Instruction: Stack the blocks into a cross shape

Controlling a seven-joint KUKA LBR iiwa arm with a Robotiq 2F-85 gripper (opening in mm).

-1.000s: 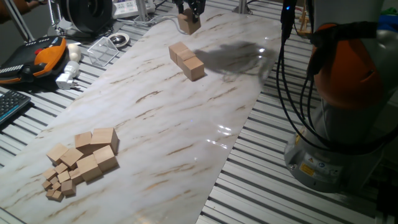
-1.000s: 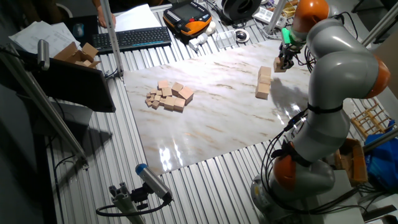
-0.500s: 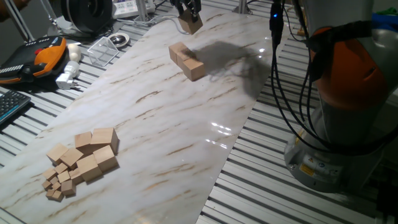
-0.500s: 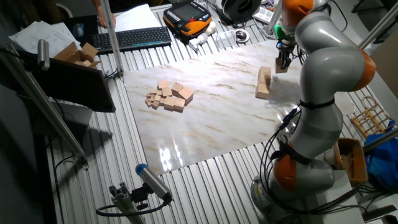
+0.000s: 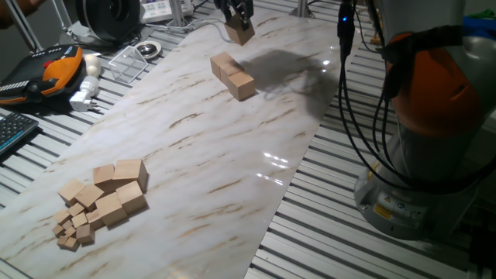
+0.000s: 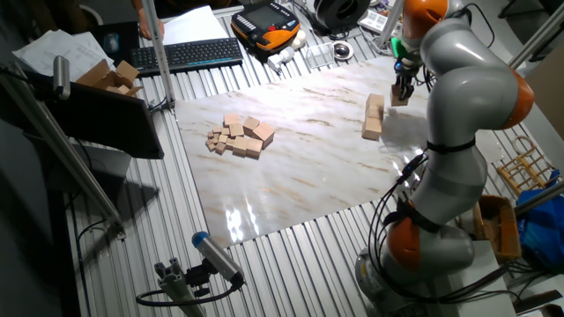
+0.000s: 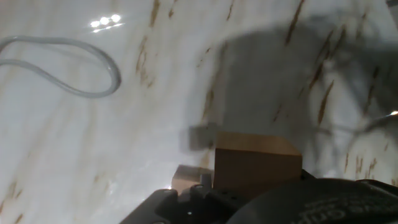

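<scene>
Since the frame a second earlier the arm had swung and the held plain tan wooden cube (image 5: 239,32) had shifted slightly down and to the right; over the last half second it barely moved. The black two-finger gripper (image 5: 238,17) was closed on that cube, fingers clamped on its sides, cube lifted above the white brown-veined marble tabletop sheet (image 5: 201,147). In the hand view the held cube (image 7: 257,167) filled the lower centre, the marble below in shadow.

A row of tan wooden cubes (image 5: 232,75) lay on the sheet just below the held one, touching end to end; the exact count is hard to tell, about three. In the other fixed view the same row (image 6: 374,117) sat near the gripper (image 6: 401,90).

At the near end of the sheet, well apart, was a pile of mixed tan wooden cubes (image 5: 105,198), larger ones at the top and right, tiny ones at the lower left. An orange and black handheld pendant (image 5: 46,71) lay off the sheet on the slatted table (image 5: 403,248).
</scene>
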